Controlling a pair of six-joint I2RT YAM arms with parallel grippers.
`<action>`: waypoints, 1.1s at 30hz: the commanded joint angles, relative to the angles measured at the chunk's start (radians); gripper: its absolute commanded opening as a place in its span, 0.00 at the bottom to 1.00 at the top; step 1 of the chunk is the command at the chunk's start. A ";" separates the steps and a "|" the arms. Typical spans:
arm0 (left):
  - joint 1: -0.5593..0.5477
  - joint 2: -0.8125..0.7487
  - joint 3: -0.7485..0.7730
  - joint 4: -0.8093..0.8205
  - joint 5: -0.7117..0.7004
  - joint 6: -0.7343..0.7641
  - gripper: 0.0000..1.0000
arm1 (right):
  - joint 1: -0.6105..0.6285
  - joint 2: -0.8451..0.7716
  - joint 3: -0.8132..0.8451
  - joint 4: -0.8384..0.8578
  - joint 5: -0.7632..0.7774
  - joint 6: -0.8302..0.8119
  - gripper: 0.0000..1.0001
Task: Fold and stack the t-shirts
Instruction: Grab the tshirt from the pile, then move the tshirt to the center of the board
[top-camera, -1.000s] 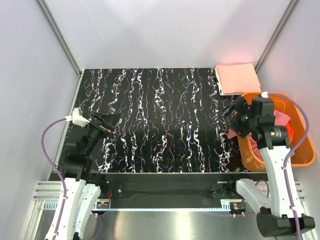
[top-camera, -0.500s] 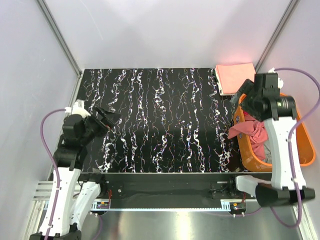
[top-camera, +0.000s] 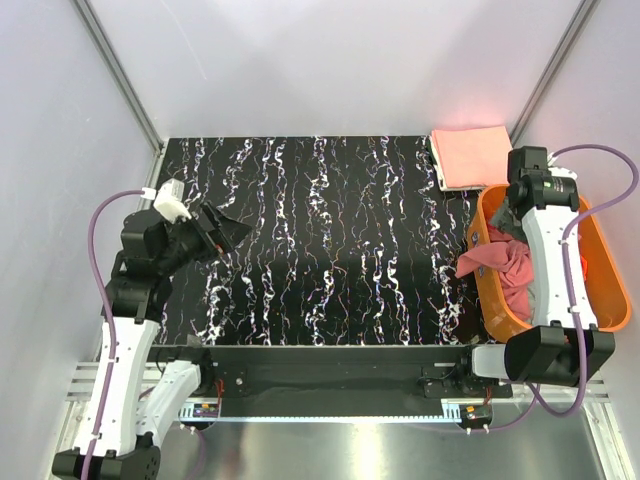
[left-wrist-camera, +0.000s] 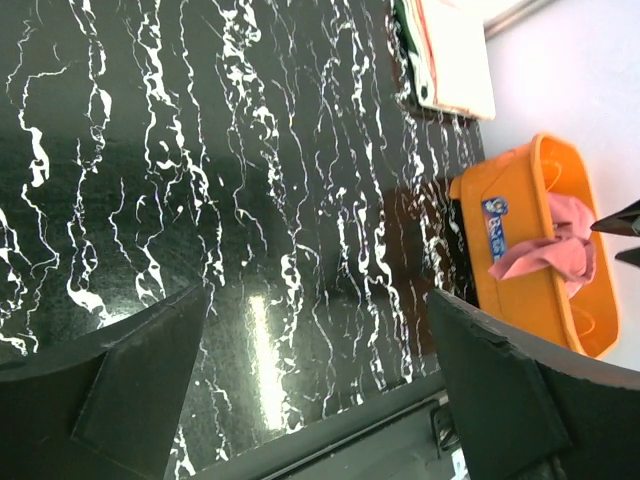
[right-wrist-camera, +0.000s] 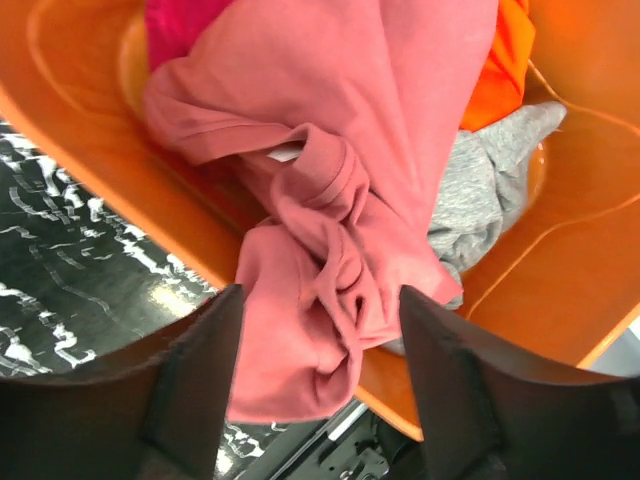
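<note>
A folded peach-pink t-shirt (top-camera: 470, 156) lies at the table's far right corner. A crumpled salmon-pink t-shirt (top-camera: 497, 262) fills the orange basket (top-camera: 605, 262) and hangs over its left rim. In the right wrist view the salmon-pink shirt (right-wrist-camera: 340, 220) lies on top of a grey shirt (right-wrist-camera: 485, 185), a bright orange shirt (right-wrist-camera: 512, 50) and a magenta shirt (right-wrist-camera: 175, 20). My right gripper (right-wrist-camera: 320, 292) is closing on the salmon-pink shirt, over the basket. My left gripper (top-camera: 226, 232) is open and empty above the table's left side (left-wrist-camera: 320, 292).
The black marbled table (top-camera: 330, 240) spans the middle. The basket stands off its right edge, with its wall (right-wrist-camera: 90, 130) beside the shirts. Grey walls enclose the far side and both flanks. The left wrist view shows the basket (left-wrist-camera: 520, 210) and the folded shirt (left-wrist-camera: 455, 60).
My right arm has swung from the basket's left rim inward over the basket, with the wrist turned down. My left arm has lifted and turned a little.
</note>
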 joint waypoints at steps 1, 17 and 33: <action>0.001 0.007 0.003 0.051 0.056 0.038 0.95 | -0.015 -0.006 -0.044 0.039 0.065 -0.005 0.67; -0.012 0.030 0.040 0.044 0.099 0.020 0.74 | -0.026 -0.061 -0.028 0.149 0.155 0.065 0.00; -0.009 -0.019 0.095 -0.003 0.094 -0.172 0.82 | 0.019 0.078 1.019 0.486 -0.560 0.002 0.00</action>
